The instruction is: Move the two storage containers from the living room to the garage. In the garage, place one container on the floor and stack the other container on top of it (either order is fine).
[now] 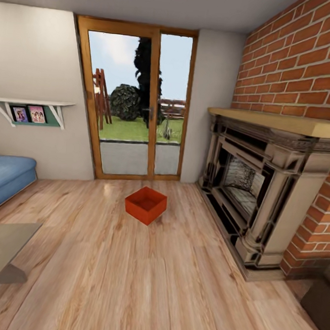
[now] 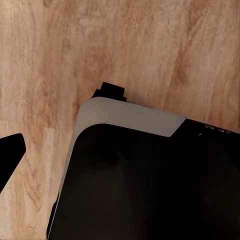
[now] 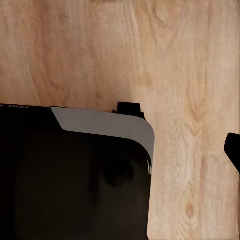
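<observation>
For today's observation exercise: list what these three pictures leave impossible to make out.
- Inside of the red-orange rectangular bin: head view, near wall hides its floor.
- Framed photos on the white wall shelf: head view, too small.
- Blue sofa: cut off by the picture's edge.
- Gripper states: both wrist views, too little visible.

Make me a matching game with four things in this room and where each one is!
Things:
1. red-orange open storage container
2. blue fabric sofa
3. red brick fireplace with a wooden mantel
4. white wall shelf holding framed photos

Places:
A. at the right side of the room
B. on the wall above the sofa
C. on the wood plank floor in front of the glass door
D. at the left edge, by the glass table

Pairs: 1-C, 2-D, 3-A, 4-B
</observation>
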Robot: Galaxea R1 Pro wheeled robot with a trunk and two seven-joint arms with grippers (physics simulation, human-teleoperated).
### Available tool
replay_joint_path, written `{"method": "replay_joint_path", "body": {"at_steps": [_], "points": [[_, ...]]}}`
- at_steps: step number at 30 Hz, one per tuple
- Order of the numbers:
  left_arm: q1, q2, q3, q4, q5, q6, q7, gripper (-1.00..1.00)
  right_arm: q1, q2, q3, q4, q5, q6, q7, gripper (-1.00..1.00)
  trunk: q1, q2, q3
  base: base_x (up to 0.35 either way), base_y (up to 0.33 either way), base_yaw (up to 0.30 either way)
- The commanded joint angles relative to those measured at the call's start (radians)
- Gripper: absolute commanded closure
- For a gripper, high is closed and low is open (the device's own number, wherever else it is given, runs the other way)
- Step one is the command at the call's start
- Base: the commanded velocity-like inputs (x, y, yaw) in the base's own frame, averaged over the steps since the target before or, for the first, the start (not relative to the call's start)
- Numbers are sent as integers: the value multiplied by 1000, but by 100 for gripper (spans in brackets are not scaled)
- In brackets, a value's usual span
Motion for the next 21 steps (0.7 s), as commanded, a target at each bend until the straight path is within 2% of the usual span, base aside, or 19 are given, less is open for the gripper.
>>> {"method": "replay_joint_path", "body": {"at_steps": [1,9,21], "points": [[0,0,-6,-3,7,6,4,-100,-1,0,8,3,-4,-6,3,-100,1,-1,-1,325,0,269],[0,0,-6,-3,7,7,4,-100,-1,0,8,3,-4,-4,3,-100,1,-1,-1,325,0,239],[0,0,-6,-3,7,7,4,-100,-1,-4,12,3,3,-5,2,-100,1,-1,-1,325,0,28]]}}
